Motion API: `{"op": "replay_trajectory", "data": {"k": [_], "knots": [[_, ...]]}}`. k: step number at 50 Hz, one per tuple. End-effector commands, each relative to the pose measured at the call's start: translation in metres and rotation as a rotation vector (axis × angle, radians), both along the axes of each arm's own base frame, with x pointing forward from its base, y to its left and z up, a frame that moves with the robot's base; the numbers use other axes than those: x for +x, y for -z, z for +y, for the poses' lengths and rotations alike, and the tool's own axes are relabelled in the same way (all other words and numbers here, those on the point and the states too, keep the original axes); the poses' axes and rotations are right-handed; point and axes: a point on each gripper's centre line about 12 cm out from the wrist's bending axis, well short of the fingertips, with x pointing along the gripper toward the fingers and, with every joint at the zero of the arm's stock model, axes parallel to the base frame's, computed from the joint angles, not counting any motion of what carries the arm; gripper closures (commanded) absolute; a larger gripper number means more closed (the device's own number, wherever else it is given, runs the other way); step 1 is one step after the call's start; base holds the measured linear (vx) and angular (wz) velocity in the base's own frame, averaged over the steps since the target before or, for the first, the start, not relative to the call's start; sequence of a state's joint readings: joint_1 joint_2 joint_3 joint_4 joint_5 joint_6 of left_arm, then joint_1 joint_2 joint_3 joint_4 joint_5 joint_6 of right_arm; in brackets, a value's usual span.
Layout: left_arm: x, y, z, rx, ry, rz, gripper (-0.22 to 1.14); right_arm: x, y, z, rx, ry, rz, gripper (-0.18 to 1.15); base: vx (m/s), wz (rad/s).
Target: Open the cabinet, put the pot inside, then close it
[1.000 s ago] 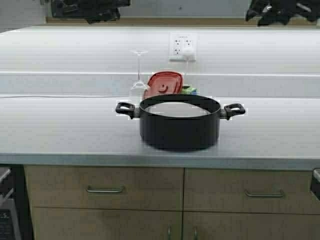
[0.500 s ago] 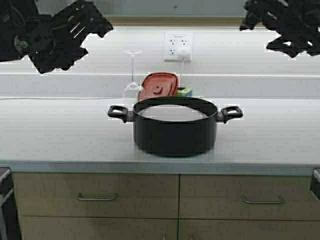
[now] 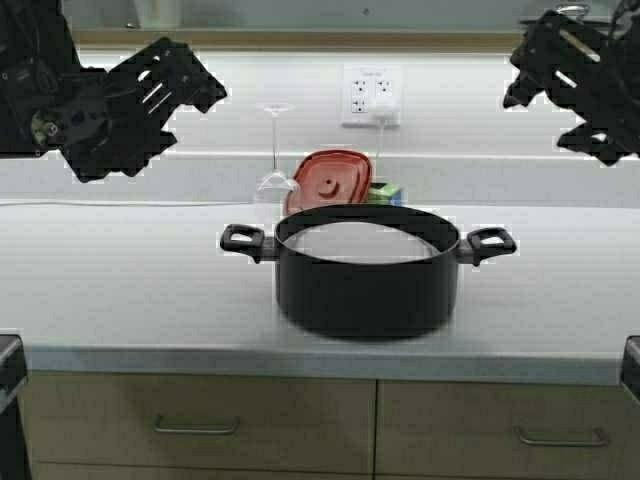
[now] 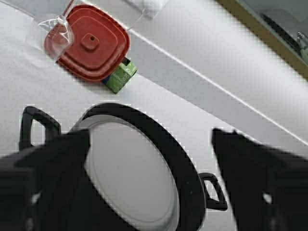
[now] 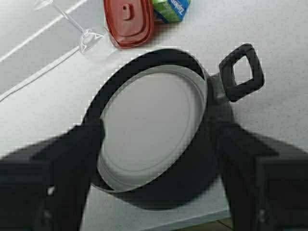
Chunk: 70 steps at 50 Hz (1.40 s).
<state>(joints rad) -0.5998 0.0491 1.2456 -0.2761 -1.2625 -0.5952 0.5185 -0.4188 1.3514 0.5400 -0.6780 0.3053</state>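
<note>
Pot, wide, round, black, pale-lined, is sitting on the grey table, below and between the raised left tool and right tool, both gaping apart.

L hand: raised, fingers spread | R hand: raised, fingers spread | both holding nothing

The wide round black cooking pot sits on the pale countertop, below and between the left gripper and right gripper — red plastic lid and clear wine glass behind it, farther from both.
</note>
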Motion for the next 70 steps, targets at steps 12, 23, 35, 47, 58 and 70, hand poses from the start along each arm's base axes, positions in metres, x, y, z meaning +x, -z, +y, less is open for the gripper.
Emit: {"op": "replay_trajectory", "data": {"k": [12, 23, 35, 47, 58, 70], "knots": [[-0.002, 0.053, -0.002, -0.01, 0.01, 0.103, -0.11, -0.011, 0.045, 0.014, 0.081, 0.014, 0.046, 0.0, 0.18, -0.01], [0.001, 0.104, -0.003, -0.181, -0.01, 0.155, -0.11, -0.002, 0.093, 0.014, 0.148, 0.096, 0.051, 0.0, 0.1, -0.06], [0.012, 0.142, 0.0, -0.203, -0.059, 0.175, -0.11, 0.005, 0.145, 0.012, 0.254, 0.153, 0.055, 0.0, 0.05, -0.02], [0.054, 0.149, 0.004, -0.277, -0.058, 0.143, -0.11, 0.031, 0.177, 0.012, 0.358, 0.137, 0.068, 0.01, 0.01, 0.0], [0.075, 0.16, 0.008, -0.291, -0.075, 0.139, -0.11, 0.065, 0.183, 0.003, 0.433, 0.132, 0.021, 0.01, 0.0, 0.0], [0.092, 0.169, -0.004, -0.333, -0.041, 0.157, -0.11, 0.09, 0.194, -0.006, 0.481, 0.125, -0.01, 0.01, 0.0, 0.0]]}}
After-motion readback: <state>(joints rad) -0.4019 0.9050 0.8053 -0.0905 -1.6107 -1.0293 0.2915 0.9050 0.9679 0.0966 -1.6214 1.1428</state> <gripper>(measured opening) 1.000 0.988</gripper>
